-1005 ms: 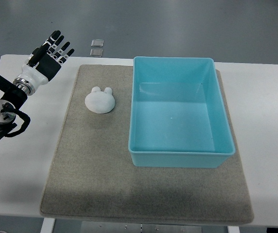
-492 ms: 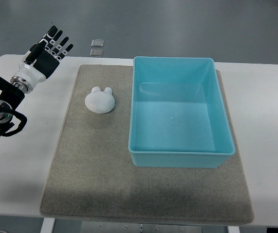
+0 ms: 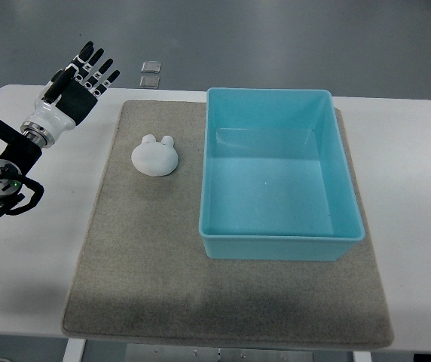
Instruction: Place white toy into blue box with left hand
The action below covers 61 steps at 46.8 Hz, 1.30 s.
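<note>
L hand (image 3: 80,81) hovers at table's far-left corner, fingers spread, holding nothing. White toy (image 3: 155,156) sits on mat, just left of blue box (image 3: 279,175), untouched. Approach from above, close round toy w/o nudging it.

floor (image 3: 276,38): grey, smooth | table (image 3: 411,188): white | mat (image 3: 148,256): grey felt on it | light: even, soft

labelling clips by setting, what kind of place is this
Probably a robotics lab or test bench: a plain white table with a grey mat, bare grey floor beyond, and staged props, a white toy and blue box.
</note>
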{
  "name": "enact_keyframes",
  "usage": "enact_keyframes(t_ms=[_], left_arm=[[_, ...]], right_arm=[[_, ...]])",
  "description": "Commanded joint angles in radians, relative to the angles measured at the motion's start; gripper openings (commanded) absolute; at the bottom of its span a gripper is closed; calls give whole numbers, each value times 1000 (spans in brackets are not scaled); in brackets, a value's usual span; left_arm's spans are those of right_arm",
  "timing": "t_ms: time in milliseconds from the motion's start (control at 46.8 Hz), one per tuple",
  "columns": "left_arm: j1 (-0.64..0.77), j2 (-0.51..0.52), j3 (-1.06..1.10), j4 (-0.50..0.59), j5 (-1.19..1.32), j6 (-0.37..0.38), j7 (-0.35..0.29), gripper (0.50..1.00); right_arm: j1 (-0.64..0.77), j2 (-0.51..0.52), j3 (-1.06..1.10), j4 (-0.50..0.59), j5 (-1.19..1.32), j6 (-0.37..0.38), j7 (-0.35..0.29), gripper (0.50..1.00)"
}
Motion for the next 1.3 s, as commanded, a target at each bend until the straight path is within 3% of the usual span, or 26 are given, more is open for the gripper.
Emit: enact_keyframes(t_ms=[0, 128, 299, 556, 727, 962, 1283], left_arm=[[-6, 8, -1, 0, 35, 0, 0, 999], [-15, 13, -12, 6, 180, 9, -16, 992], [-16, 54, -12, -4, 339, 11, -114, 994], [-16, 108, -9, -55, 569, -2, -146, 999], [-24, 137, 4, -67, 633, -2, -146, 990], [-42, 171, 2, -76, 978, 1, -146, 981], [-46, 266, 5, -251, 1342, 17, -123, 988]], right_arm=[[0, 0, 0, 0, 0, 0, 0, 936], [0, 0, 0, 0, 0, 0, 0, 936], [0, 0, 0, 0, 0, 0, 0, 936], [0, 0, 0, 0, 0, -2, 0, 936], [0, 0, 0, 0, 0, 0, 0, 936], [0, 0, 0, 0, -2, 0, 0, 936], [0, 0, 0, 0, 0, -2, 0, 936]])
